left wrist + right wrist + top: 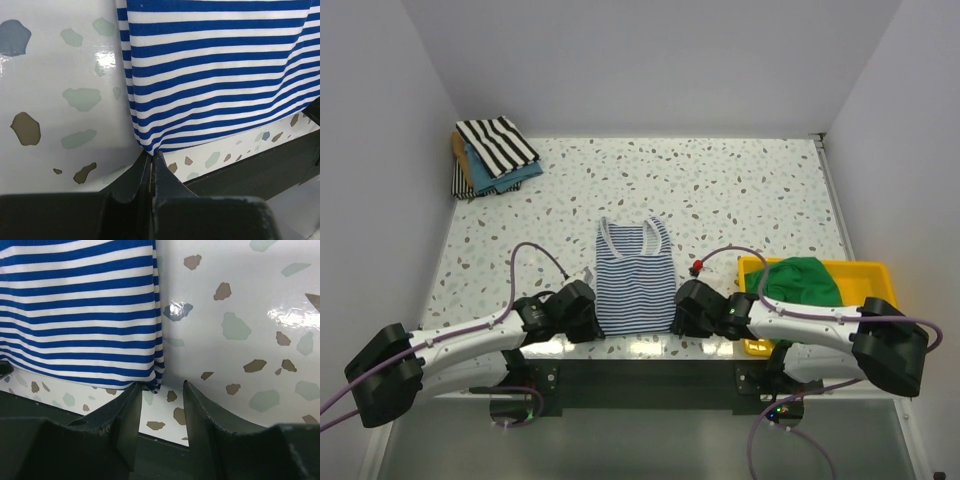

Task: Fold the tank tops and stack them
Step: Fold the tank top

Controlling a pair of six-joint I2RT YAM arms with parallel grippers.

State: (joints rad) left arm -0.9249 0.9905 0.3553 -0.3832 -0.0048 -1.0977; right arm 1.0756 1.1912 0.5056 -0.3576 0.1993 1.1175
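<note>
Here left fingers (132,185) pinch striped top (634,280); right fingers (125,415) gape near yellow tray (868,269).

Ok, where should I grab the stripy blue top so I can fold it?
Pinch the striped top by its two bottom hem corners, coming from the near edge. It lies flat, straps pointing away, hem nearest that edge, only the right corner lying free on the table.

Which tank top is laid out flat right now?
The blue-and-white striped top, in the middle; the green top is bunched in the yellow tray, the folded stack sits far left.
</note>
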